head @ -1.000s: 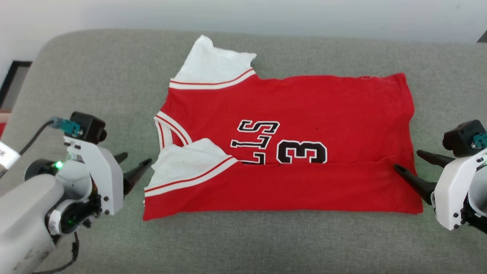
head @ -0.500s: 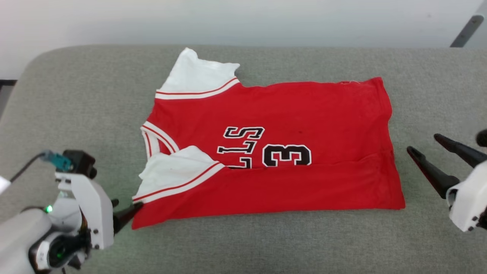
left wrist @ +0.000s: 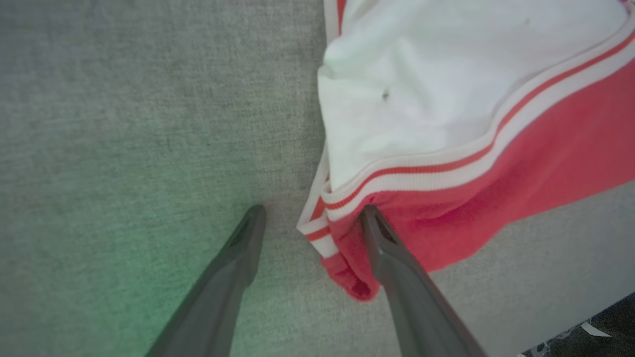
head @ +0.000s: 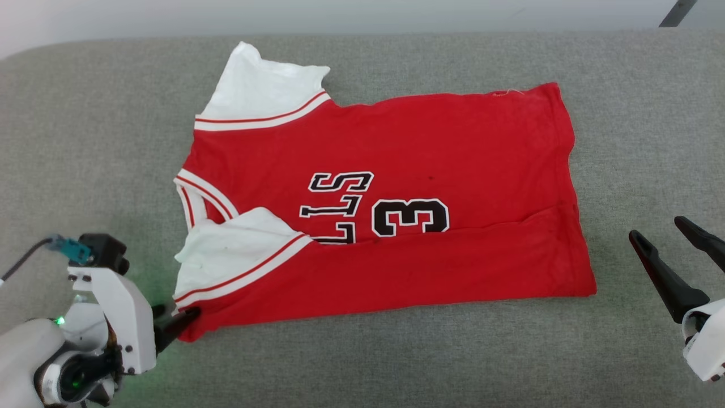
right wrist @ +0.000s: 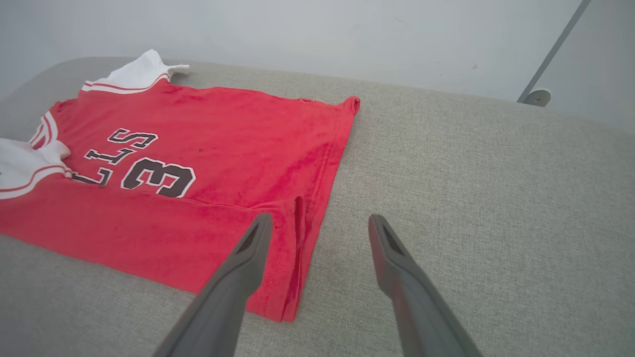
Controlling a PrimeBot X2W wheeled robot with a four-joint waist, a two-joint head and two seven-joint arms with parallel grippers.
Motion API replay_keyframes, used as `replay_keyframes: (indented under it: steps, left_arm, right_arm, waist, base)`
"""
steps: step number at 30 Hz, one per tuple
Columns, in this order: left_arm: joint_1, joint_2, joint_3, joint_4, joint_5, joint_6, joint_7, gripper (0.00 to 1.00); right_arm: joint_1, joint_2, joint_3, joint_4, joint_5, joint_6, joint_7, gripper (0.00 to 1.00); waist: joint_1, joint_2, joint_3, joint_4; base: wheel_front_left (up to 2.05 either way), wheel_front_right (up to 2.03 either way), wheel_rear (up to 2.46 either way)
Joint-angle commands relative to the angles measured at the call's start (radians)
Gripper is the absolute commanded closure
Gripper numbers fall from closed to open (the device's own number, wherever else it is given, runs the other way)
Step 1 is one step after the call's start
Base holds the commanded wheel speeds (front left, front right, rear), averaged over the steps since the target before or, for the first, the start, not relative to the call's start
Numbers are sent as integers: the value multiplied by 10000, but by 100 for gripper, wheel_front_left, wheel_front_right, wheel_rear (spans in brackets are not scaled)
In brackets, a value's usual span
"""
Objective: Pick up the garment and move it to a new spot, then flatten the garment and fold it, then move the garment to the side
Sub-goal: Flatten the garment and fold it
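The garment (head: 396, 164) is a red shirt with white sleeve ends and black "3" lettering. It lies flat on the grey cushion (head: 85, 141), collar to the left, with its near strip folded up over the lettering. My left gripper (head: 175, 311) is open at the garment's near-left corner. In the left wrist view the left gripper (left wrist: 312, 210) straddles the striped corner edge of the garment (left wrist: 446, 99), one finger (left wrist: 392, 263) lying over red fabric. My right gripper (head: 656, 228) stands open, empty, on the right, a short way off the hem. In the right wrist view the right gripper (right wrist: 320, 218) points along the garment (right wrist: 223, 134) hem.
The grey cushion (right wrist: 471, 173) stretches well beyond the shirt on both sides and in front. A pale wall (head: 396, 14) runs behind it. A slanted metal leg (right wrist: 533, 96) stands at the back right. The cushion's near edge shows in the left wrist view (left wrist: 570, 317).
The camera has shifted. My left gripper has moved from beside the near white sleeve to the near-left corner. My right gripper has drawn back rightward off the hem. Both stay open.
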Motion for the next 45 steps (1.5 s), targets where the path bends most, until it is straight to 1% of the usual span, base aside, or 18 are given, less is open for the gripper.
replay_keyframes:
  steps: [1, 5, 6, 8, 9, 12, 14, 21, 25, 31, 35, 38, 41, 42, 43, 45]
  left_arm:
    - [156, -376, -164, 230, -76, 11, 99, 0]
    - [225, -792, -273, 382, -383, -81, 527, 0]
    - [227, -899, -273, 370, -504, -130, 629, 9]
    - [243, -1015, -410, 322, -529, -245, 914, 93]
    - [243, -1061, -484, 290, -505, -320, 1012, 100]
    - [228, -1053, -577, 264, -458, -408, 1264, 100]
    - [186, -975, -511, 254, -514, -479, 1240, 100]
    - [27, -964, -430, 134, -369, -492, 1090, 100]
    - [-138, -1085, -415, 68, -247, -507, 1113, 100]
    - [-380, -1298, -386, 27, -94, -543, 1062, 100]
    - [-457, -1410, -381, 80, -2, -562, 1008, 100]
    - [-491, -1516, -392, 141, 52, -623, 986, 100]
    - [-513, -1602, -392, 232, 73, -661, 965, 100]
    - [-520, -1633, -388, 262, 64, -692, 963, 100]
    - [-523, -1645, -384, 295, 63, -719, 952, 100]
    - [-509, -1660, -370, 370, 54, -736, 923, 100]
  right_arm:
    - [106, 98, -103, -127, -87, -7, 61, 0]
    - [181, 335, -325, -487, -236, -7, 422, 0]
    - [185, 375, -350, -549, -247, -7, 504, 0]
    - [206, 423, -385, -633, -252, -7, 689, 0]
    - [225, 462, -417, -656, -252, -7, 791, 0]
    - [317, 593, -465, -647, -81, -7, 1296, 0]
    - [355, 690, -525, -592, -34, -7, 1774, 0]
    - [110, 1131, -436, -343, 181, -7, 3522, 0]
    - [-281, 1234, -293, 50, -165, -7, 4118, 0]
    - [-999, 1329, -16, 1023, -665, -7, 4599, 0]
    - [-1408, 1531, 221, 1959, -743, -7, 4774, 0]
    - [-1660, 1665, 502, 2802, -715, -7, 4760, 0]
    - [-1859, 1623, 920, 3448, -693, -7, 4699, 0]
    - [-1923, 1638, 1036, 3579, -602, -7, 4593, 52]
    - [-1999, 1613, 1115, 3682, -559, 0, 4536, 100]
    - [-2027, 1499, 1318, 3860, -436, 0, 4485, 100]
  waist:
    - [0, -1, 79, -52]
    - [0, -1, 102, -21]
    - [0, -1, 98, -5]
    - [0, -1, 91, 15]
    - [0, -1, 88, 37]
    - [0, -1, 99, 63]
    - [0, -1, 122, 72]
    - [0, -1, 221, 167]
    - [0, -1, 331, 289]
    - [0, -1, 497, 483]
    - [0, -1, 571, 577]
    - [0, -1, 608, 636]
    - [0, -1, 621, 685]
    - [0, -1, 619, 699]
    - [0, -1, 613, 709]
    - [0, -1, 596, 716]
  base:
    - [0, 0, 0]
    - [0, 0, 0]
    - [0, 0, 0]
    - [0, 0, 0]
    - [0, 0, 0]
    - [0, 0, 0]
    - [0, 0, 0]
    - [0, 0, 0]
    - [0, 0, 0]
    - [0, 0, 0]
    - [0, 0, 0]
    - [0, 0, 0]
    - [0, 0, 0]
    - [0, 0, 0]
    - [0, 0, 0]
    - [0, 0, 0]
